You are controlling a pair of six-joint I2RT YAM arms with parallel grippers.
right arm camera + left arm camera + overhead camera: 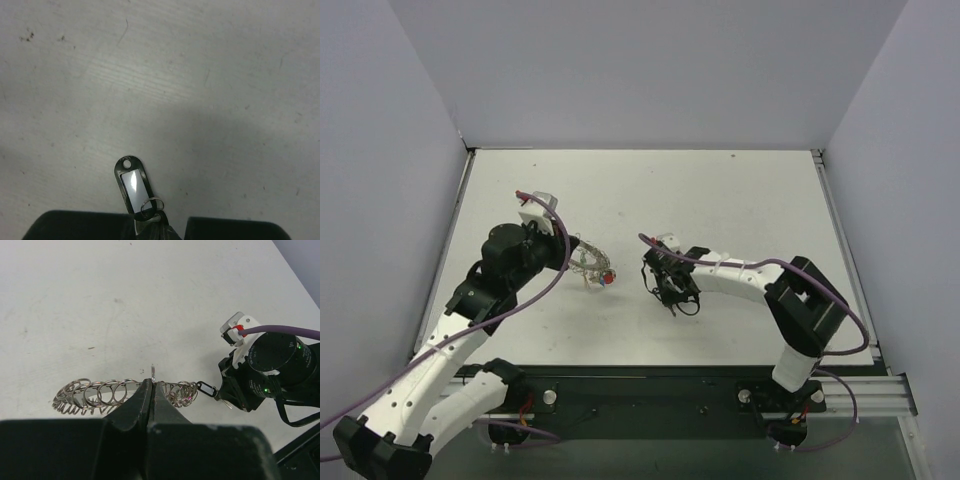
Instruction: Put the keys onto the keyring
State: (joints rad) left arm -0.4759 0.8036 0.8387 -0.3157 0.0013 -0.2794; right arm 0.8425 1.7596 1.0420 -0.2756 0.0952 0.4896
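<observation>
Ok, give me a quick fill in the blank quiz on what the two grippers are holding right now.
1. The left gripper is shut on the keyring, a coil of ___ wire loops.
2. The key tag held by the right gripper has a ___ frame around a pale window.
3. In the top view, a small ___ piece shows at the keyring's end toward the right gripper.
Missing words: silver; black; red.
</observation>
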